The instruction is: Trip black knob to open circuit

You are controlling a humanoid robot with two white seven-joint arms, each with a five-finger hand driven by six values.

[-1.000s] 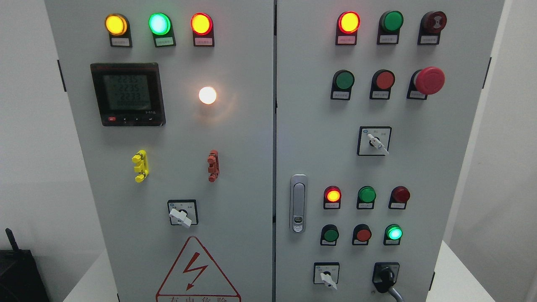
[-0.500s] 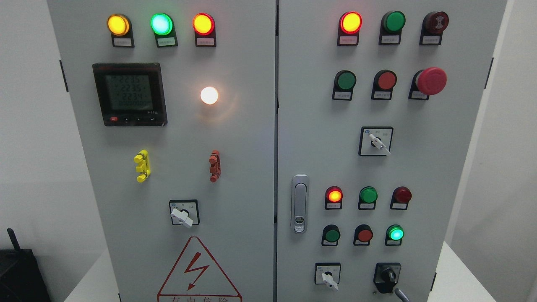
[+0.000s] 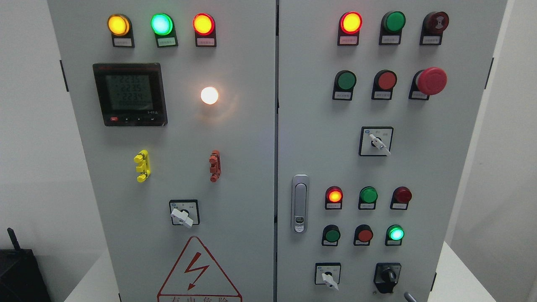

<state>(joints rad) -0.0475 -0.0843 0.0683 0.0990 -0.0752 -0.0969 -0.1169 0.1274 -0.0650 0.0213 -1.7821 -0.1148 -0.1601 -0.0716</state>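
Grey metal two-door control cabinet filling the head view, standing on a white tabletop. Black rotary knob low on the right door, bottom row, right of a white-handled selector switch; pointer roughly upright, untouched. Just below and right of it, a small grey curved tip at the bottom edge, mostly cut off; impossible to tell whether it is part of a robot hand, or whether fingers are apart or together. No arm otherwise visible. Above the knob, a glowing green indicator lamp. Red mushroom-head emergency button upper right. Black digital meter on the left door, digits hard to read. Warning triangle cut off below. Dark object partly out of frame lower left.
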